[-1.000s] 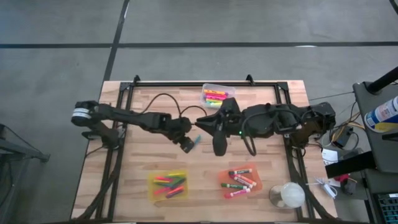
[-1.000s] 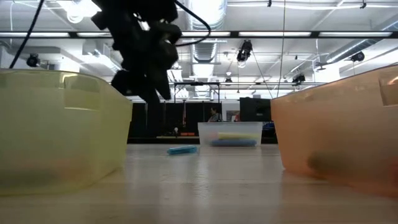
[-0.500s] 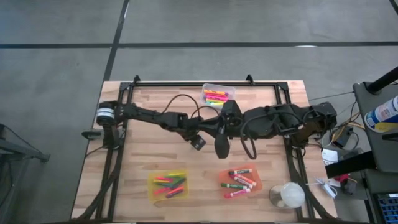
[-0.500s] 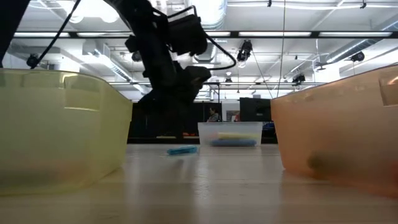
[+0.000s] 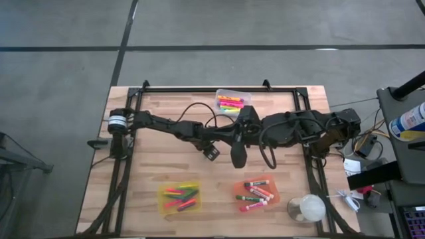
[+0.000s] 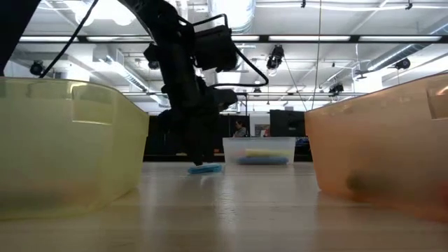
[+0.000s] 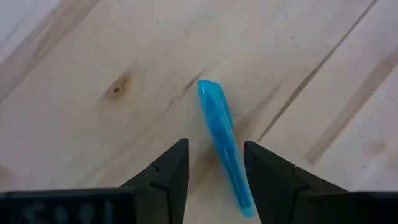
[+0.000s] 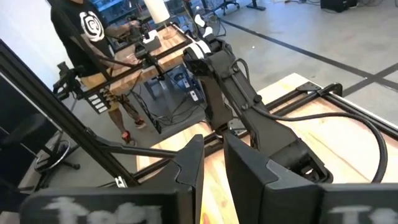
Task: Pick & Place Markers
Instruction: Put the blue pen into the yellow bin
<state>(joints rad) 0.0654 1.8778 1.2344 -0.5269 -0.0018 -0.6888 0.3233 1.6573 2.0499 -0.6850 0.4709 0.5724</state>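
Note:
A blue marker (image 7: 222,146) lies flat on the bare wooden table (image 7: 93,56). The low view shows it near the table's middle (image 6: 205,169). My left gripper (image 7: 216,143) points steeply down over it, open, one finger on each side of the marker, and I see no touch. In the high view this gripper (image 5: 211,153) hides the marker. My right gripper (image 8: 213,168) hangs high above the table's middle (image 5: 229,136), pointing almost level toward the left arm. Its fingers stand a narrow gap apart with nothing between them.
A clear bin (image 5: 232,103) of highlighters stands at the far edge. A yellow bin (image 5: 179,197) and an orange bin (image 5: 257,192), both holding markers, stand near the front edge. A clear round container (image 5: 307,209) sits at the front right. People show beyond the table (image 8: 93,37).
My left gripper has gone toward the table's right edge and down to the blue marker, and its open fingers now stand on either side of it. The marker has stayed where it lay.

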